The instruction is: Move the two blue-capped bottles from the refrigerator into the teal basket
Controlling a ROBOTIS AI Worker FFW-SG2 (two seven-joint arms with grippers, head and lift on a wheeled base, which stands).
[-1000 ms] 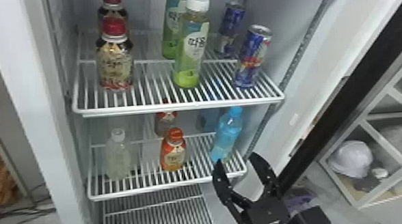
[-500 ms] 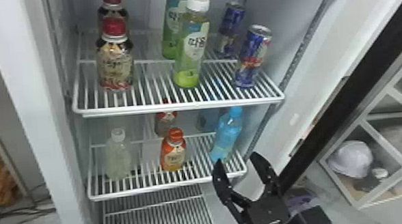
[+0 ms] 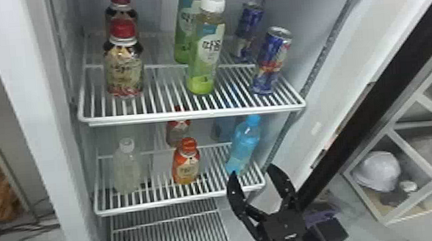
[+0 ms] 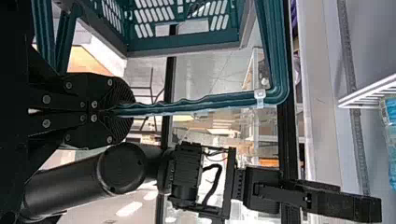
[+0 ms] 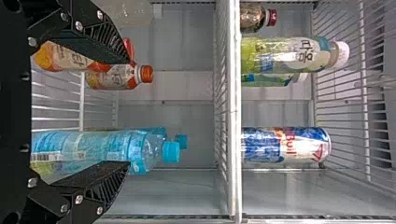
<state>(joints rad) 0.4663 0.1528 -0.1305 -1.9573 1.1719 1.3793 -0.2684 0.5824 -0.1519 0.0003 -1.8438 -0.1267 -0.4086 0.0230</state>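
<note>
My right gripper [image 3: 255,179] stands open in the head view, low in front of the middle shelf's right end. Just beyond it the front blue-capped bottle [image 3: 244,142] is upright on that shelf. A second blue-capped bottle [image 3: 224,127] is behind, dim under the upper shelf. In the right wrist view my right gripper [image 5: 128,114] has its fingers spread, with the front blue-capped bottle [image 5: 116,147] between them, nearer one finger; the rear bottle's blue cap [image 5: 181,141] peeks out behind. My left gripper [image 4: 123,109] is shut on the handle [image 4: 201,103] of the teal basket [image 4: 187,44] in the left wrist view.
An orange-capped bottle [image 3: 186,161] and a white-capped bottle [image 3: 126,166] share the middle shelf. Above, the upper shelf [image 3: 196,114] holds several bottles and cans, including a front can [image 3: 272,60]. The black-edged door [image 3: 369,106] slants along the right.
</note>
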